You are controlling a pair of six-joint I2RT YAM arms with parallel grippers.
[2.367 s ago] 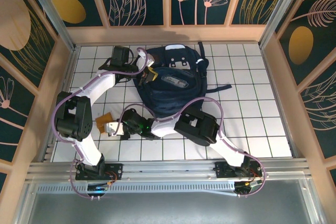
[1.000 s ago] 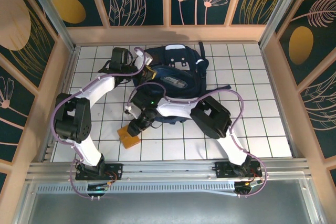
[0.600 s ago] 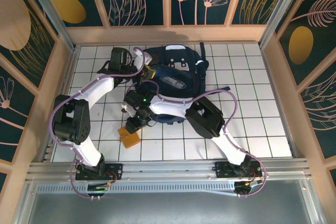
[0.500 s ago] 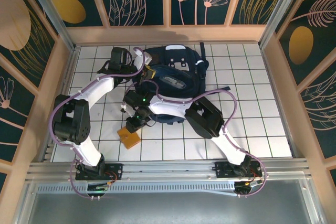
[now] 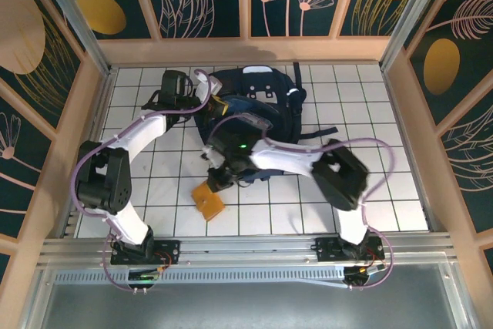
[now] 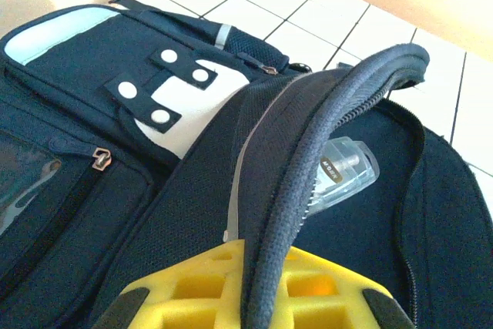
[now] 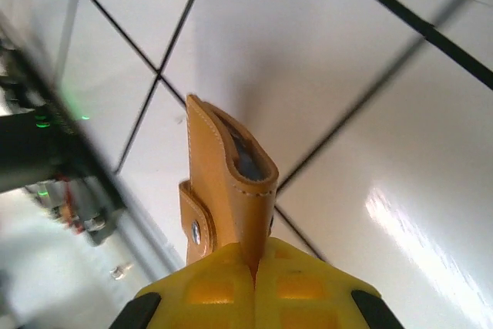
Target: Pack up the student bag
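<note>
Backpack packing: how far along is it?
Partly. The backpack is unzipped, the left gripper pinching its opening rim, and a clear plastic item lies inside. The right gripper is shut on a tan leather case. Left: getting the case inside, probably zipping up.

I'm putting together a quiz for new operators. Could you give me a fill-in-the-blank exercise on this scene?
1. The tan leather case is pinched by the ____.
2. The left hand is shut on the zippered edge of the navy ____.
3. The pads of both hands are coloured ____.
4. The white table carries a grid of ____ lines.
Missing words: right hand; student bag; yellow; black.
</note>
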